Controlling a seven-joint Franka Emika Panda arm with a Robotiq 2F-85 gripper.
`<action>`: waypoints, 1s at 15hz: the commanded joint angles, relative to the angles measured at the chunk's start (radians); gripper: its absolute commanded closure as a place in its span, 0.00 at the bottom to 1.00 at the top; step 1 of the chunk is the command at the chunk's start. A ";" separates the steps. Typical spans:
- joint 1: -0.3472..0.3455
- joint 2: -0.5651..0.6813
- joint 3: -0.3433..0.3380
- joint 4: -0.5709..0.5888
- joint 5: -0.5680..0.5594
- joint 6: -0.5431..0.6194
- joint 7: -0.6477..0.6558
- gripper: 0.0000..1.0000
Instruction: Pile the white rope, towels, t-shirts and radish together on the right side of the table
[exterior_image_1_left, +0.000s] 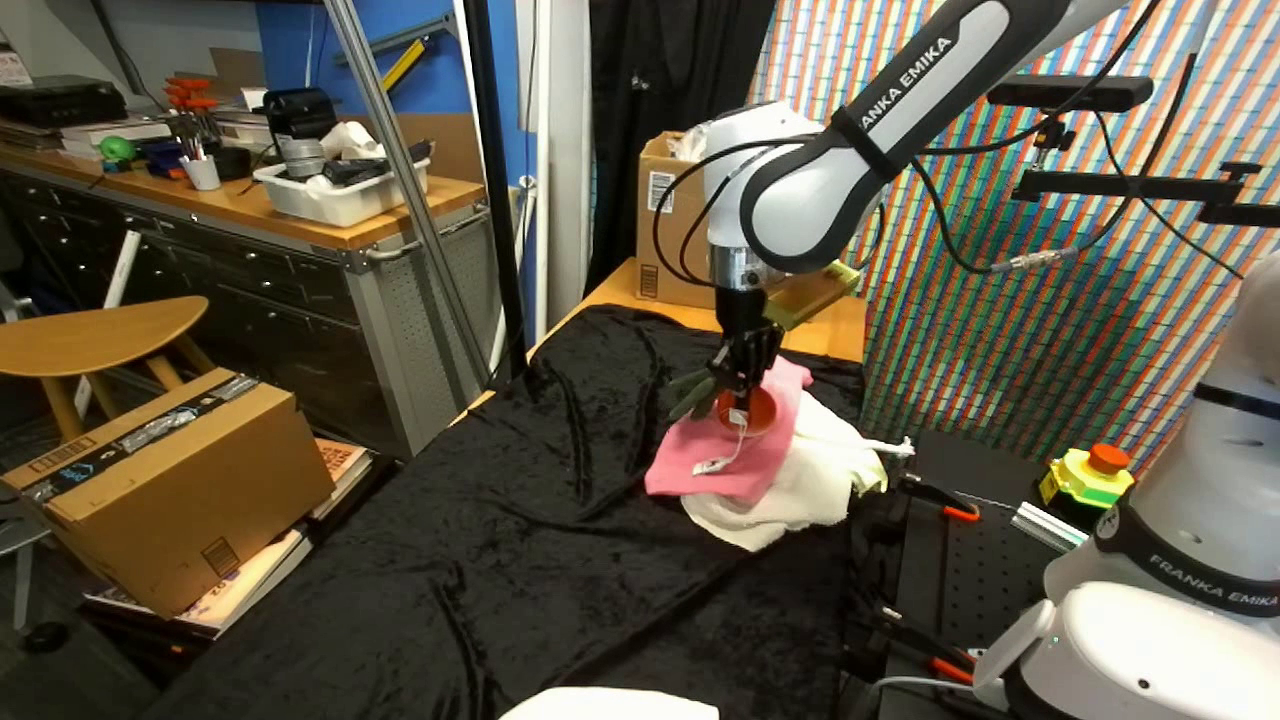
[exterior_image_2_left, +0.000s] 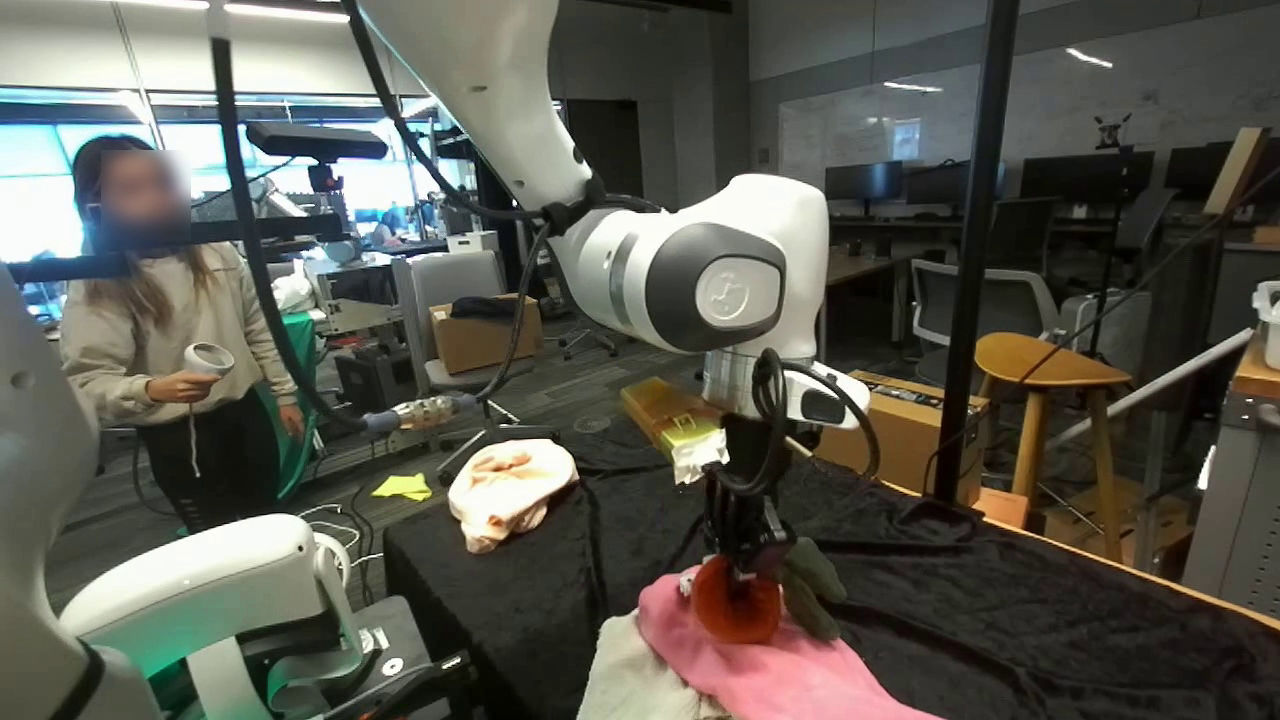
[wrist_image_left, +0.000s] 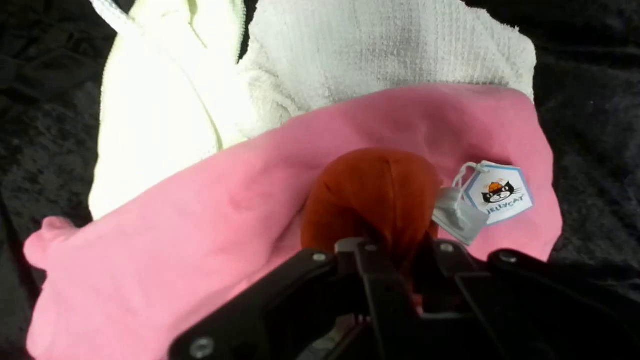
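the black-covered table (exterior_image_1_left: 420, 610) spreads below the fingers (wrist_image_left: 381, 287); directly beneath them lies a pink cloth (wrist_image_left: 190, 240), towel or shirt i cannot tell, lapping over a white towel (wrist_image_left: 390, 45) and a pale yellow cloth (wrist_image_left: 145, 165), both toward the arm's base (exterior_image_1_left: 1195, 515) from the fingers. a pale bunched cloth (exterior_image_2_left: 510, 490) sits well apart from the fingers, probably yet to be gathered. the fingers are clamped on the plush radish (exterior_image_2_left: 720, 615), its red body puckering between them, on or just above the pink cloth; which, i cannot tell. setting it down seems the step in hand: let the cloth take its weight, part the fingers slowly, then rise straight up so the soft skin slips free and nothing rolls. its leafy green top (exterior_image_2_left: 818, 572) points beyond the fingers, away from the base, the rounded end the other way; the long axis looks nearly level and seems to pass between the fingers, across the way they close. the thin white rope (wrist_image_left: 112, 14) trails over the pale yellow cloth, clear of the fingers, but the paper tag (wrist_image_left: 500, 192) just beside them could snag.
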 joint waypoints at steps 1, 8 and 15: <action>0.010 0.055 0.003 0.007 -0.004 0.017 0.049 0.89; 0.034 0.152 0.003 0.036 0.008 0.020 0.086 0.89; 0.044 0.129 0.007 0.026 0.017 0.027 0.085 0.59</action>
